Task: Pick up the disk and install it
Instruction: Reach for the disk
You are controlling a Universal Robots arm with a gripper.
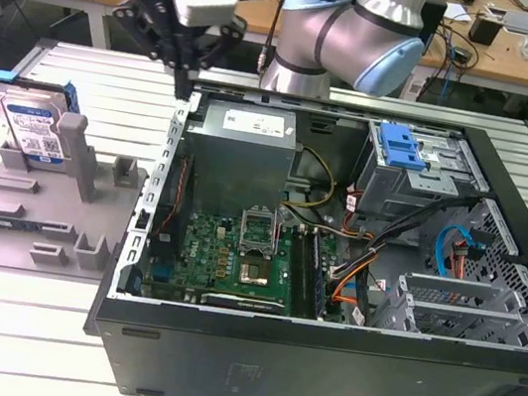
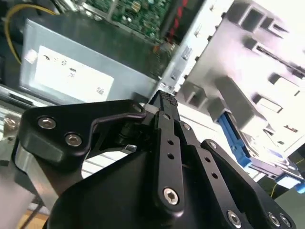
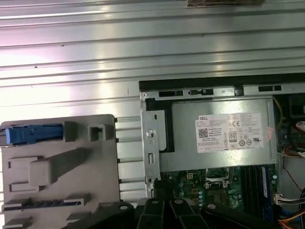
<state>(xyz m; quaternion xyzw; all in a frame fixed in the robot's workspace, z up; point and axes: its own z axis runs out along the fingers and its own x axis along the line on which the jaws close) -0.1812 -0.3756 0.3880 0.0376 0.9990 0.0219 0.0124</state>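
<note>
Pick-up step, not yet done I reckon: the black gripper is clenched on nothing above a corner of the open black computer case. The flat silver disk in its blue bracket stands in the grey plastic fixture, well apart. Grabbing it calls for opening up and squaring over its top edge

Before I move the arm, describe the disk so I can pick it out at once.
Find the open computer case; on the exterior view's left of it lies a grey plastic tray. The disk sits at its far end: silver, white-and-blue label, bright blue frame, unlike the plain grey posts beside it.
</note>
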